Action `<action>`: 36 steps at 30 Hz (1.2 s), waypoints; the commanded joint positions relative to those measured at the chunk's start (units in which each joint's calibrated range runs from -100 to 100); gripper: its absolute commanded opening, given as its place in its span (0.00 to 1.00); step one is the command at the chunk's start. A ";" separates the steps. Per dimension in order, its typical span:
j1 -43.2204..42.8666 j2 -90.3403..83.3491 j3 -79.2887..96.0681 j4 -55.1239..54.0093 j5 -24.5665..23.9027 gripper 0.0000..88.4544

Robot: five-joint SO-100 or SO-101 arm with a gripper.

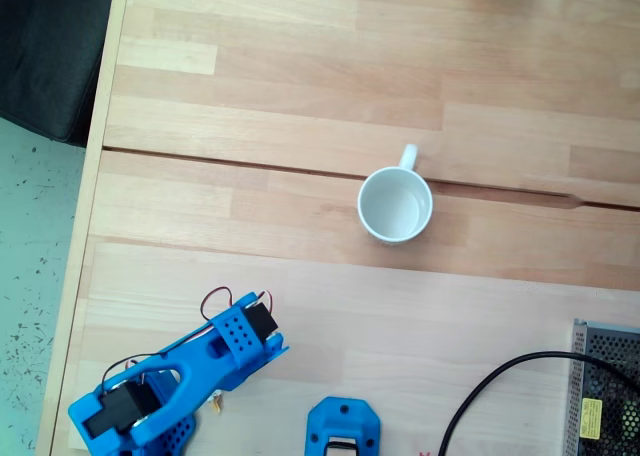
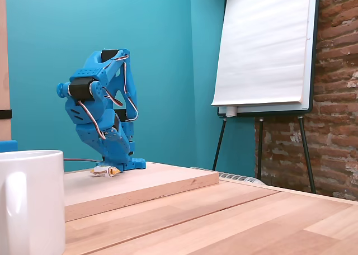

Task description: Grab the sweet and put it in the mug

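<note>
Surface: pale wooden table (image 1: 330, 66) made of jointed boards, with a dark seam running across it in the top-down fixed view; a raised board sits on it in the low side-on fixed view.
Room: the side-on view alone shows a teal wall (image 2: 168, 53), a flipchart (image 2: 265, 45) on tripod legs and a brick wall (image 2: 338, 87) at right.
Floor: the top-down view alone shows a speckled floor and a dark shape at its left edge.
Mug (image 1: 395, 204): white, upright, empty inside, handle pointing to the top of the top-down view; in the side-on view it fills the lower left corner, close to the lens.
Arm: blue, folded low at the bottom left of the top-down view, well apart from the mug.
Gripper (image 2: 114, 166): down at the board, right over the sweet; whether its jaws are parted or pinching cannot be told.
Sweet (image 2: 105, 171): lying on the board at the gripper's tip, outside the mug.
Extras: black cable (image 1: 500, 376) and metal mesh box (image 1: 605, 391) at the lower right of the top-down view.
</note>
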 commanded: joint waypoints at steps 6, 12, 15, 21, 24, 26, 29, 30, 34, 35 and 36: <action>0.74 0.45 0.75 0.43 -0.29 0.24; 2.99 2.69 1.02 -0.38 -0.24 0.24; 4.01 3.12 1.02 -4.17 -0.29 0.24; 4.08 3.03 0.93 -7.24 -3.03 0.24; 4.01 3.03 1.82 -10.46 -5.32 0.24; 4.01 3.12 1.91 -11.75 -6.50 0.24; 4.01 3.03 2.00 -11.51 -6.54 0.24; 4.01 3.03 2.00 -11.43 -6.35 0.24; 4.01 2.95 1.91 -11.51 -6.25 0.24; 4.01 2.95 1.82 -11.59 -6.30 0.24; 4.01 2.95 1.55 -11.59 -6.30 0.24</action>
